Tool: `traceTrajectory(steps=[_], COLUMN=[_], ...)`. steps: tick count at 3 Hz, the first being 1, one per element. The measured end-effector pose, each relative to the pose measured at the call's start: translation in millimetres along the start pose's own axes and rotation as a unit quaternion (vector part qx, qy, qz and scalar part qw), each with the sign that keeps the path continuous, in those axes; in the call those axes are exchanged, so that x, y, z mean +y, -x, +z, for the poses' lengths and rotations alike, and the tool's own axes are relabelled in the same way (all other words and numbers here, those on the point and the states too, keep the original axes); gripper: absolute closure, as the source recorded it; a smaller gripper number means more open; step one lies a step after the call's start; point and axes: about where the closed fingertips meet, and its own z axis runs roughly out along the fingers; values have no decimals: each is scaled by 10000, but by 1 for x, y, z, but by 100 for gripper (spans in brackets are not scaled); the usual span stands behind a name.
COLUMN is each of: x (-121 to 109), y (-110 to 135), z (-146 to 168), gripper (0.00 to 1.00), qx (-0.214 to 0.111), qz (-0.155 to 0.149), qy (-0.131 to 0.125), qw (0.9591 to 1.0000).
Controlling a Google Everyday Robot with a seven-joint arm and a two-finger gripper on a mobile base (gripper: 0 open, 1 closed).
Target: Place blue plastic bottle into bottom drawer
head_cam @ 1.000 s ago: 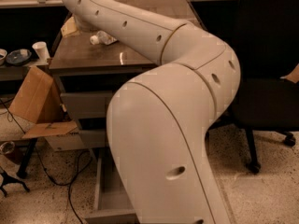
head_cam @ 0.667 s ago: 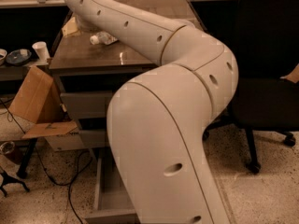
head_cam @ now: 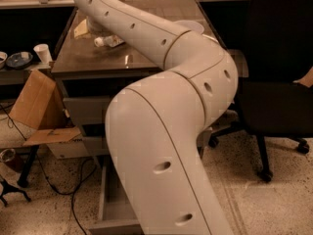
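The blue plastic bottle (head_cam: pixel 109 41) lies on its side on the desk top (head_cam: pixel 93 60) in the upper left of the frame, white cap pointing left. It looks light and thin-walled, so I judge it will dent under a hard squeeze and roll or skid on the glossy surface. The safest hold is across the middle of the body, square to its length, not at the cap. The gripper (head_cam: pixel 96 29) sits just above and behind the bottle, mostly tucked under the robot arm (head_cam: pixel 161 131). It is open, but whether it is touching the bottle I cannot tell. The arm also blocks most of the bottom drawer (head_cam: pixel 116 210), pulled out at lower centre. Only its left side and a strip of grey floor show, and its front is cut off by the frame edge
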Motion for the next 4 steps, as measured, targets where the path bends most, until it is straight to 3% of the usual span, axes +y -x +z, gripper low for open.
traceTrajectory(steps=[2, 4], x=[-5, -2], y=[9, 6], z=[10, 18], gripper=[0, 0], qx=[2, 165], qz=[448, 394], qy=[-50, -189], qw=[9990, 9989])
